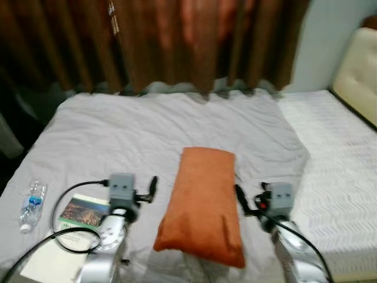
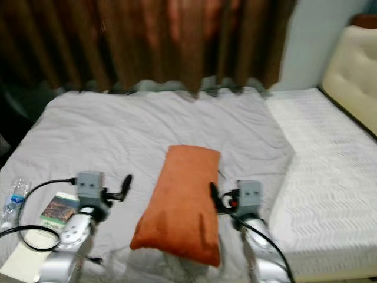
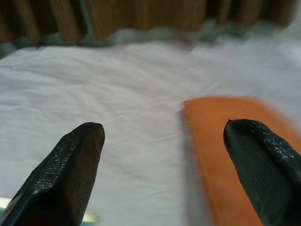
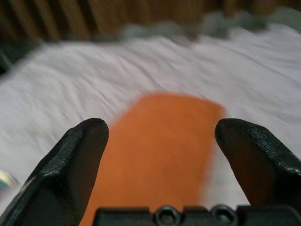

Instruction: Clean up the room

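Fingers first: the left gripper (image 1: 152, 190) is spread wide, nothing between its black, rough-textured fingers (image 3: 70, 174), and it's moving just left of the orange pillow (image 1: 203, 203). The right gripper (image 1: 240, 199) is splayed apart as well and grasping nothing, set close against the pillow's right edge, with the pillow seen straight ahead between its fingers (image 4: 75, 165). Looks like the pillow is being bracketed from both sides so a two-armed lift can be made, which makes sense for something that long and floppy.

The pillow itself is a soft oblong, plain matte orange fabric, slightly dented near its near end, laid lengthwise in the middle of the bed (image 1: 147, 135). The bed is covered by a wrinkled pale grey sheet; right of the pillow a white quilted mattress (image 1: 341, 177) with a zigzag stitch is left bare. Well left of the pillow, a clear plastic water bottle (image 1: 32, 203) and a glossy book (image 1: 82, 212) are lying flat. Beyond the pillow, heavy brown curtains (image 1: 188, 41) are hung in folds.
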Robot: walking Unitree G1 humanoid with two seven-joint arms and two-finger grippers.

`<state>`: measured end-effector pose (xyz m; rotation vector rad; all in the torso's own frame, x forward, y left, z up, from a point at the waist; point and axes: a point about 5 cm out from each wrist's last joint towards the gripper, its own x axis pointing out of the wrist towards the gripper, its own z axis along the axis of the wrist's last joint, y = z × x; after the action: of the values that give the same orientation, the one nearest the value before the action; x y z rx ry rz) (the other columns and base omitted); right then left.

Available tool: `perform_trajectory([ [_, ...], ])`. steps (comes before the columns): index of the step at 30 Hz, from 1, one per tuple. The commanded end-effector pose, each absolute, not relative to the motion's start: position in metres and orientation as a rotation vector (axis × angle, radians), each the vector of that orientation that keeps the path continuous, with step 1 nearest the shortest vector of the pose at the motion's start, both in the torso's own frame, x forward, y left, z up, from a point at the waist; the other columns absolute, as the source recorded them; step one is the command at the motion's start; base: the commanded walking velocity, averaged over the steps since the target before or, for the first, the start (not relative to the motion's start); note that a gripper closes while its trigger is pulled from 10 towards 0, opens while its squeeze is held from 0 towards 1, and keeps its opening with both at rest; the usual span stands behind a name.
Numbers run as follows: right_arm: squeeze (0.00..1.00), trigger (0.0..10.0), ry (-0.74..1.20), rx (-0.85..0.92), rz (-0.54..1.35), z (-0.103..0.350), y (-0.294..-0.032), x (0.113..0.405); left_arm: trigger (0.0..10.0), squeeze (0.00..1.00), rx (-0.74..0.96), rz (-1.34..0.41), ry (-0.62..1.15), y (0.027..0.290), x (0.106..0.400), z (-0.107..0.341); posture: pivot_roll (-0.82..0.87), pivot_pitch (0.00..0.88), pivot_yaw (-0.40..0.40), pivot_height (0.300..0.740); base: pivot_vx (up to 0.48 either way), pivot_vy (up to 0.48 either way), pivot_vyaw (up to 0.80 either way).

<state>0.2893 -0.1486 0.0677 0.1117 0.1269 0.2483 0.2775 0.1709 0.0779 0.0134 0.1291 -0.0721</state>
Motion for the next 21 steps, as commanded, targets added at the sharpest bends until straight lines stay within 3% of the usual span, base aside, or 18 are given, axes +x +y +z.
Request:
perform_trajectory([
  [1, 0.0, 10.0, 0.157, 0.113, 0.209, 0.063, -0.165, 0.289, 10.0, 0.0, -0.005, -0.117, 0.123, 0.155, 0.284, 0.082, -0.01, 0.0, 0.025, 0.74, 0.439, 0.0, 0.0],
  [10, 0.0, 10.0, 0.166, 0.149, 0.202, 0.068, -0.162, 0.307, 10.0, 0.0, -0.021, -0.189, 0.192, 0.166, 0.315, 0.083, 0.0, 0.003, 0.022, 0.74, 0.0, 0.0, 0.0],
  [14, 0.0, 10.0, 0.276, 0.412, 0.068, 0.049, -0.177, 0.315, 10.0, 0.0, -0.212, -0.171, 0.313, 0.181, 0.34, 0.076, 0.0, 0.122, 0.028, 0.74, 0.0, 0.0, 0.0],
  [15, 0.0, 10.0, 0.283, 0.441, 0.061, 0.048, -0.177, 0.315, 10.0, 0.0, -0.254, -0.16, 0.318, 0.184, 0.342, 0.077, 0.0, 0.197, 0.04, 0.74, 0.0, 0.0, 0.0],
  [16, 0.0, 10.0, 0.294, 0.472, 0.046, 0.046, -0.179, 0.318, 10.0, 0.0, -0.315, -0.157, 0.326, 0.184, 0.346, 0.077, 0.0, 0.197, 0.04, 0.74, 0.0, 0.0, 0.0],
  [17, 0.0, 10.0, 0.267, 0.522, 0.036, 0.053, -0.179, 0.322, 10.0, 0.0, -0.405, -0.177, 0.31, 0.183, 0.352, 0.085, 0.01, 0.299, 0.054, 0.74, 0.0, 0.0, 0.0],
  [19, 0.0, 10.0, 0.259, 0.531, 0.034, 0.055, -0.179, 0.325, 10.0, 0.0, -0.423, -0.182, 0.303, 0.182, 0.354, 0.087, 0.01, 0.299, 0.054, 0.74, 0.0, 0.0, 0.0],
  [21, 0.0, 10.0, 0.205, 0.554, 0.059, 0.066, -0.172, 0.336, 10.0, 0.0, -0.494, -0.237, 0.249, 0.174, 0.363, 0.1, 0.01, 0.423, 0.067, 0.74, 0.0, 0.0, 0.0],
])
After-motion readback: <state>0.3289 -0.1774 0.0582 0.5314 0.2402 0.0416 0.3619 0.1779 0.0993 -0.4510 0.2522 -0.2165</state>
